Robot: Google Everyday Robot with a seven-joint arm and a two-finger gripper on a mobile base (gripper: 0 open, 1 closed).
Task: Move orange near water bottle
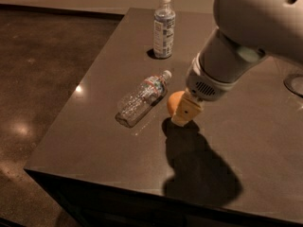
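The orange is round and sits just right of the water bottle, close to its cap end. The water bottle is clear and ribbed, with a white cap and a narrow reddish-blue band, and lies on its side on the dark table. My gripper comes down from the big grey arm at the upper right. Its tan finger covers the orange's right side and seems to hold it just above the table. The far finger is hidden.
An upright bottle with a large white-and-blue label stands at the back of the table. A dark ring lies at the right edge. The table's left and front edges drop to a shiny floor.
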